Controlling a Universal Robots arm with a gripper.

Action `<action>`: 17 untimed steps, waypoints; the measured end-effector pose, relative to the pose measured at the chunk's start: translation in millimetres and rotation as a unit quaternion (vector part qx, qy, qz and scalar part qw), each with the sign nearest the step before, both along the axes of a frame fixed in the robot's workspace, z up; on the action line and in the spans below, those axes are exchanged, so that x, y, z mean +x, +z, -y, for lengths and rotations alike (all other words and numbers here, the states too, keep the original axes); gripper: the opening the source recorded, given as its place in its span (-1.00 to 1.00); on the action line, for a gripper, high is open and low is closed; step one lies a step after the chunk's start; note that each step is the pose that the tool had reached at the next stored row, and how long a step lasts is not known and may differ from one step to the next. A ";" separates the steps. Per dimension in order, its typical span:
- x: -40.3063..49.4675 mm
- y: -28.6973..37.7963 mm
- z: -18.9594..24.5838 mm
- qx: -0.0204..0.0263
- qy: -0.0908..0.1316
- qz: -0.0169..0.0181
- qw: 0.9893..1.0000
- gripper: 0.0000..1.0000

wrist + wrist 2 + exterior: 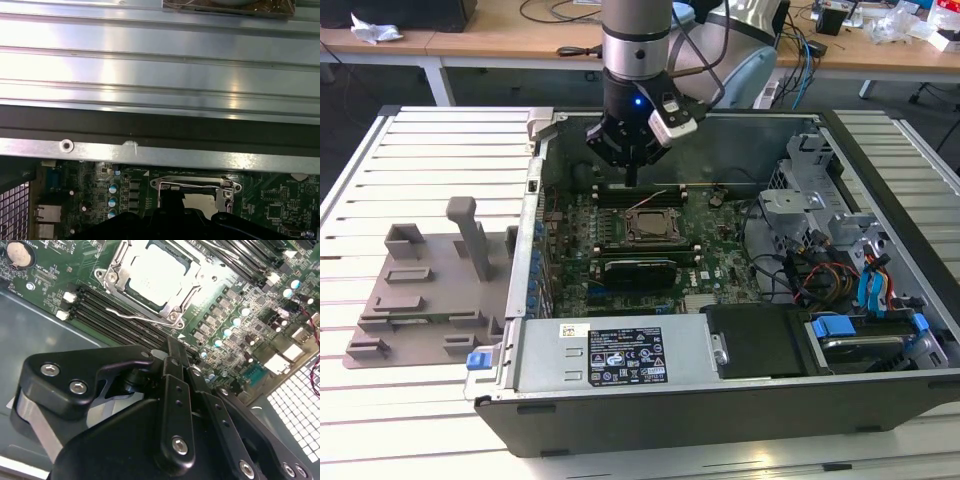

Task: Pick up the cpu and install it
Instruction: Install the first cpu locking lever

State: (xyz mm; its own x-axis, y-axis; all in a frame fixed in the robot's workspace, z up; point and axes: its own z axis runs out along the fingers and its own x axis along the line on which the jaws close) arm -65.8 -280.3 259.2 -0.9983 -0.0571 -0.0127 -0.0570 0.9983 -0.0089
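The cpu (156, 274) is a pale silver square lying flat inside the motherboard's socket frame (172, 315), with the wire lever beside it. In the first wrist view the cpu (199, 201) shows partly, past the gripper's dark body. In the exterior view the socket (650, 228) sits mid-board in the open computer case. My gripper (632, 180) hangs above the board, just behind the socket toward the case's back wall. In the second wrist view my gripper (172, 346) has its fingers drawn together with nothing between them.
A grey plastic tray (430, 290) lies on the slatted table at the exterior view's left. The case holds memory slots (107, 307), a power supply (620, 355) at the front, and drive bays with cables (840, 260) at the right. The case's back wall (160, 75) stands close to the arm.
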 end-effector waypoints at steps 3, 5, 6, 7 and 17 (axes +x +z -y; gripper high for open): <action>2.2 -3.0 0.0 0.000 0.000 -0.001 1.000 -0.79; 2.8 -3.9 0.0 0.000 0.000 -0.001 1.000 -0.79; 3.0 -4.3 0.0 0.000 0.000 -0.001 1.000 -0.79; 3.4 -4.9 0.0 0.000 0.000 -0.001 1.000 -0.79; 13.7 -18.2 -0.1 0.000 0.000 -0.004 1.000 -0.79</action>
